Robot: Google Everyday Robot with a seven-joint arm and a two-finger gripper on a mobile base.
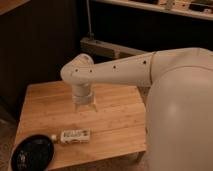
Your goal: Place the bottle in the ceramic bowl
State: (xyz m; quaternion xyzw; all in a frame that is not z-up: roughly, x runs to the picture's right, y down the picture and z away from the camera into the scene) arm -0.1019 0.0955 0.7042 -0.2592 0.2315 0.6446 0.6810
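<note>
The bottle (74,136) lies on its side near the front of the wooden table (117,117), white cap pointing left toward the bowl. The ceramic bowl (33,152) is black and glossy and sits at the table's front left corner, just left of the bottle. My gripper (84,106) hangs from the white arm above the middle of the table, behind and a little right of the bottle, apart from it. Nothing shows in the gripper.
My white arm (125,70) and rounded body (180,115) fill the right side and cover the table's right edge. A dark wall stands behind the table, with a pale beam (107,48) and a shelf (165,7) further back.
</note>
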